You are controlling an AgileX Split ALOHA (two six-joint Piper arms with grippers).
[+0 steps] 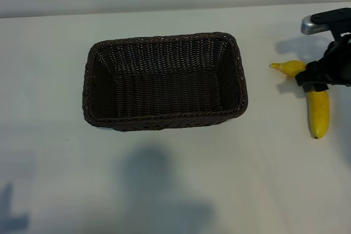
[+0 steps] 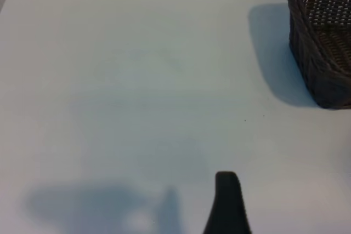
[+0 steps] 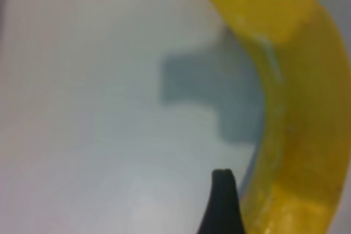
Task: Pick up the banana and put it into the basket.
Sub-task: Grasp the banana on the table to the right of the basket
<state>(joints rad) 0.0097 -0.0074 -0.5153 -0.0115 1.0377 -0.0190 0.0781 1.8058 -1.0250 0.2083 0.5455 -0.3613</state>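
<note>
Right jaws (image 1: pixel 313 80) open, straddling banana (image 1: pixel 318 114) mid-length.

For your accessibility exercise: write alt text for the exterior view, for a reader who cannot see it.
A bright yellow curved banana lies on a white table, with the right arm's black gripper over its middle. To its left, apart, sits an empty dark brown rectangular wicker basket.

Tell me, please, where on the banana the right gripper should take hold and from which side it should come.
Grip the banana at its thick middle, probably from straight above, jaws across its width. It lies flat on the table, curved, right of the basket. The open right gripper hovers over that middle.
</note>
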